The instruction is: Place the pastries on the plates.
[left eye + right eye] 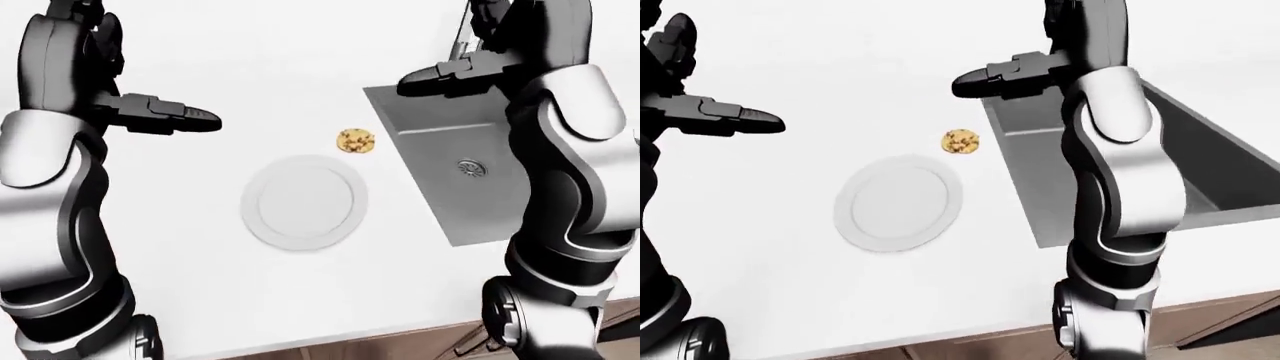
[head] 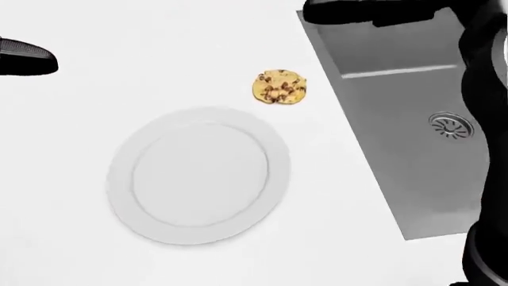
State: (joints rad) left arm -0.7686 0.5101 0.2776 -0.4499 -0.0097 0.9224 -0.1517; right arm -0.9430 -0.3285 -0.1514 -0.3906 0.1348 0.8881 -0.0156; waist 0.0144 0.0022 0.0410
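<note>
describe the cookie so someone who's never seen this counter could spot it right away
Start at the grey sink sunk into the white counter on the head view's right. Just left of its top corner, above the round white plate, lies the cookie. It is the only golden, chocolate-flecked thing there, small and apart from the plate.

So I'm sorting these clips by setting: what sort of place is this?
Most likely a kitchen: a white counter with a built-in steel sink, plus a plate and a cookie lying on it.
</note>
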